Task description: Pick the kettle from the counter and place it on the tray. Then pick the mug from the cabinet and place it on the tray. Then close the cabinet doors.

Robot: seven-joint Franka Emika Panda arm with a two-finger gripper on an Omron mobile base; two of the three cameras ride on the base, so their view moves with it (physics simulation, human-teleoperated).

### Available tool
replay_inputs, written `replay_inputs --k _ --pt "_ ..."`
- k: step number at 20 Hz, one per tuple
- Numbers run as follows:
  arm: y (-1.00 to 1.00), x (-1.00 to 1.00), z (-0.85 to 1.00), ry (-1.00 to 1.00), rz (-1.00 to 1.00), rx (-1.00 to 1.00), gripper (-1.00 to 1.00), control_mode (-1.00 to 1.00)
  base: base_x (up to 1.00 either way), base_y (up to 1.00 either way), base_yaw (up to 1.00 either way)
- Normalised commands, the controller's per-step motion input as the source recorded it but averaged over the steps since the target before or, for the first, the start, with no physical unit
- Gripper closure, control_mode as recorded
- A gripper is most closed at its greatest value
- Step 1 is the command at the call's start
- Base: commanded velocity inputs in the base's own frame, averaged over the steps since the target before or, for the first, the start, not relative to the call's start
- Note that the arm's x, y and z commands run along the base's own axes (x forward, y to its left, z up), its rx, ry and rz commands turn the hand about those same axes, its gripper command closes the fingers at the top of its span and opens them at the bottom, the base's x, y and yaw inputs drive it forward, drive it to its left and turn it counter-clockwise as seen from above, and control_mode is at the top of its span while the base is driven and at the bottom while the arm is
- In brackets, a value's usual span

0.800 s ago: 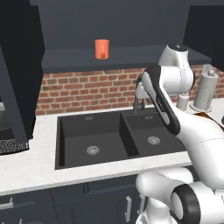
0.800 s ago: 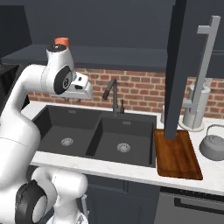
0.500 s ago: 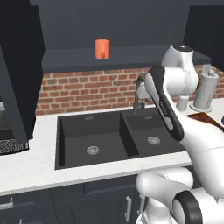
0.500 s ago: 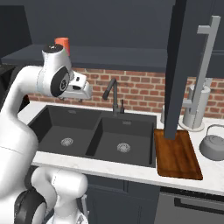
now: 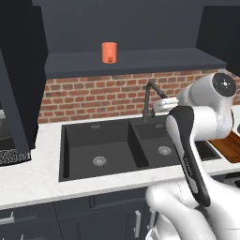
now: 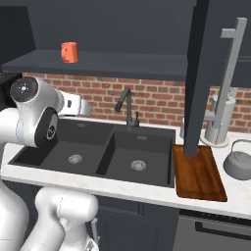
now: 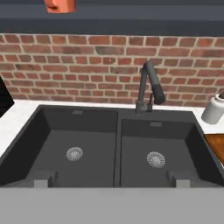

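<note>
The mug (image 6: 69, 52) stood alone on the open cabinet shelf (image 6: 122, 63), high above the sink (image 6: 98, 152), presumably stored there until its turn. Below it the arm reached out over the sink, and the gripper (image 7: 111, 181) was empty with its fingers spread wide, aimed at the basins and the faucet (image 7: 148, 85) rather than at anything to lift. Further right, the tray (image 6: 198, 171) lay bare on the white surface (image 6: 147, 193), tight against the sink's right edge, apparently ready to receive things. A cabinet door (image 6: 198, 73) hung open above it, its lower end over the tray's back end. The kettle (image 6: 239, 162) sat on the surface just right of the tray, in front of the paper-towel roll (image 6: 220, 120). It lay well apart from the gripper, off to the right with the tray between them.
</note>
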Motion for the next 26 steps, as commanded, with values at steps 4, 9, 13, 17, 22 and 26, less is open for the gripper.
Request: replay_inputs --k 4,9,13,17,22,26 --pt "0.29 -0.31 0.64 -0.4 0.0 0.0 -1.0 -1.0 0.0 0.0 0.0" --pt "0.35 -0.06 0.78 -0.25 0.0 0.0 -1.0 -1.0 0.0 0.0 0.0" --pt "0.29 0.0 0.79 -0.15 0.0 0.0 -1.0 -1.0 0.0 0.0 0.0" --pt "0.35 0.0 0.52 -0.08 0.0 0.0 -1.0 -1.0 0.0 0.0 0.0" --pt "0.11 0.0 0.02 -0.01 0.0 -0.01 -1.0 -1.0 0.0 0.0 0.0" --pt "0.1 0.01 0.0 0.0 -0.01 0.0 -1.0 -1.0 0.0 0.0 0.0"
